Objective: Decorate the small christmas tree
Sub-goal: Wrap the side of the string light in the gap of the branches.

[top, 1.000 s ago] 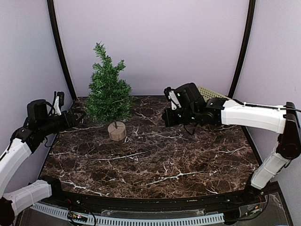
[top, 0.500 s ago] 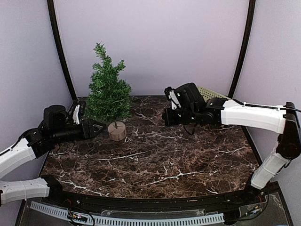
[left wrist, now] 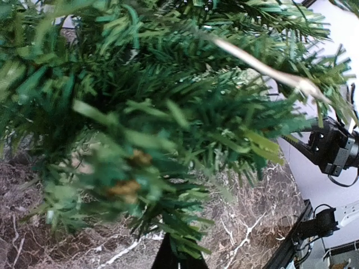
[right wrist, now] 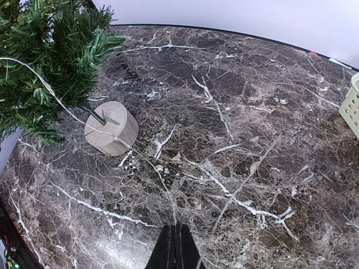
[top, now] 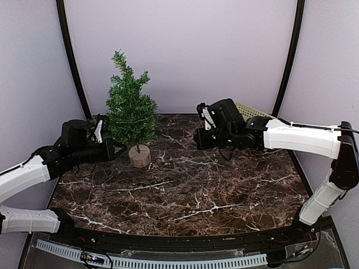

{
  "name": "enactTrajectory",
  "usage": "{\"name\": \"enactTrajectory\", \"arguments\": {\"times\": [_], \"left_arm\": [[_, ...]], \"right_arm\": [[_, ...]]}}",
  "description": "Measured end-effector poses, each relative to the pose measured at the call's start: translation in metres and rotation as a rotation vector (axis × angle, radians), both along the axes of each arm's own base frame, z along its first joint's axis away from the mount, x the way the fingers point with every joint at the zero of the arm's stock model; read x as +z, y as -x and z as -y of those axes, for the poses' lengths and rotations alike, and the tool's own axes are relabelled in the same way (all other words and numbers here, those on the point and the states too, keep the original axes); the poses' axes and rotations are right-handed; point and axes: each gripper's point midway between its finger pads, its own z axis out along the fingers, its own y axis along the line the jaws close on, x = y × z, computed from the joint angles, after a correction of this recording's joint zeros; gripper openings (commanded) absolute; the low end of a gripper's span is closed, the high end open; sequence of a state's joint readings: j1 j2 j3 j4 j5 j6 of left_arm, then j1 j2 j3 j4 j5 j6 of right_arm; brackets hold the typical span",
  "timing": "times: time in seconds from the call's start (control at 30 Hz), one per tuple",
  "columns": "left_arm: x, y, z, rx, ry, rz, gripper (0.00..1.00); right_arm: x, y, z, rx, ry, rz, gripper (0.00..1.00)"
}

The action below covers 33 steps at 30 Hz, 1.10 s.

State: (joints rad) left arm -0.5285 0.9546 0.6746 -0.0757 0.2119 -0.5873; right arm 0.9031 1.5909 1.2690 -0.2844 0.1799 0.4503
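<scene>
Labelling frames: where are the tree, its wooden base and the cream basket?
small christmas tree [top: 130,115], top view, mid foliage.
wooden base [right wrist: 112,134], right wrist view, stump side.
cream basket [right wrist: 352,106], right wrist view, lattice wall.

The left arm reaches low in from the worktop's left edge with the left pincer [top: 116,149] closed and pointing right, while the right arm stretches in from the right edge, the right pincer [top: 197,139] shut above the back middle, pointing left.

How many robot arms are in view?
2. The left arm reaches in from the left, up to the small christmas tree's lower branches; the right arm stretches in from the right above the table's far half.
</scene>
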Motion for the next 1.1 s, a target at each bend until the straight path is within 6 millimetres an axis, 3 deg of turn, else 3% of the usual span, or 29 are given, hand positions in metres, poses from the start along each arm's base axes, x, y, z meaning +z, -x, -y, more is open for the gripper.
{"name": "enactTrajectory", "arguments": {"times": [0.13, 0.3, 0.5, 0.67, 0.8, 0.87, 0.93, 1.0, 1.07, 1.1], "left_arm": [[0.001, 0.000, -0.008, 0.030, -0.032, 0.014, 0.00], [0.004, 0.005, -0.032, 0.085, -0.067, 0.018, 0.00], [0.007, -0.006, -0.079, 0.180, -0.056, 0.025, 0.00], [-0.001, -0.016, -0.096, 0.175, -0.084, 0.023, 0.00], [-0.014, -0.027, -0.107, 0.162, -0.116, 0.000, 0.00], [-0.015, -0.033, -0.113, 0.158, -0.120, 0.003, 0.04], [-0.012, -0.039, -0.117, 0.159, -0.120, 0.016, 0.14], [-0.006, -0.046, -0.120, 0.161, -0.123, 0.033, 0.27], [0.001, -0.050, -0.121, 0.162, -0.125, 0.048, 0.46], [0.003, -0.050, -0.122, 0.160, -0.131, 0.059, 0.50]], "right_arm": [[0.003, 0.003, 0.002, 0.009, -0.002, 0.005, 0.00], [0.010, 0.016, 0.000, 0.053, -0.002, 0.012, 0.00], [0.006, 0.053, -0.020, 0.151, 0.012, -0.019, 0.00], [0.004, 0.083, -0.039, 0.225, -0.005, -0.049, 0.00], [0.005, 0.094, -0.048, 0.251, -0.034, -0.064, 0.00], [0.005, 0.093, -0.052, 0.249, -0.043, -0.067, 0.00], [0.003, 0.089, -0.057, 0.238, -0.040, -0.068, 0.00], [0.004, 0.082, -0.062, 0.220, -0.035, -0.056, 0.00], [0.010, 0.073, -0.066, 0.198, -0.038, -0.036, 0.00], [0.013, 0.069, -0.067, 0.189, -0.040, -0.028, 0.00]]}}
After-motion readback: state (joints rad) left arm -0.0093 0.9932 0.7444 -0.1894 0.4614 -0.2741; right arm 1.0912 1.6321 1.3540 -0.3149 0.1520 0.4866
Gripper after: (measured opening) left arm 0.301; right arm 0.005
